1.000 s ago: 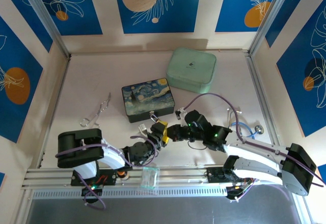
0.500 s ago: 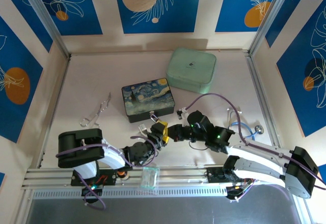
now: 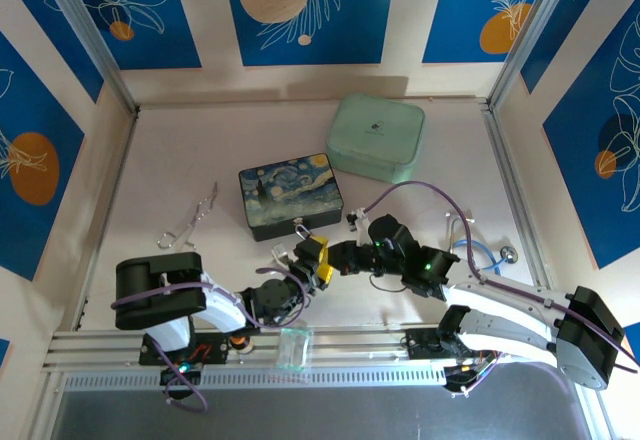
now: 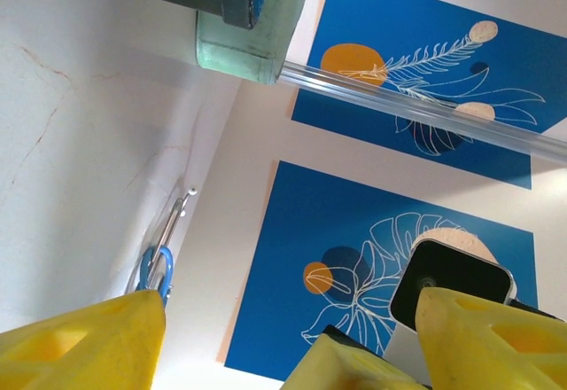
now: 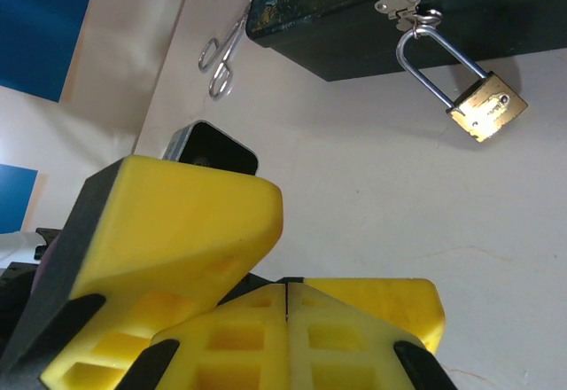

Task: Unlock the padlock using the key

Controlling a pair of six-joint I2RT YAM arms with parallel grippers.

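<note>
A pale table [image 3: 200, 160] walled by blue panels [image 3: 300, 10] printed with white leaves and orange discs. On it we see a mint-green case [image 3: 375, 137] at the far side and, nearer, a dark box with a Starry Night lid [image 3: 291, 196].

The padlock [image 3: 300, 229] hangs at that box's near edge. In the right wrist view, its brass body [image 5: 483, 108] lies tilted on the table, and its thin silver shackle is threaded through the metal hasp [image 5: 396, 2] on the box's front wall.

The two arms meet just in front of it. The right end effector [image 5: 286, 306] is closed, its yellow fingers pressed flat together along a seam. We cannot tell whether anything is pinched between them. From above, it [image 3: 338, 258] sits close beside the left end effector [image 3: 312, 253], a little short of the padlock.

The left end effector [image 4: 292, 319] is open. Its own camera shows the yellow fingers [image 4: 80, 346] set wide apart, with a yellow finger of the other arm showing low between them.

A scissor-handled metal tool [image 3: 190, 222] lies well to the left of the dark box, and we see it [image 5: 219, 53] again past the box's corner from the right wrist. A blue stethoscope [image 3: 480, 255] rests near the table's right edge.
</note>
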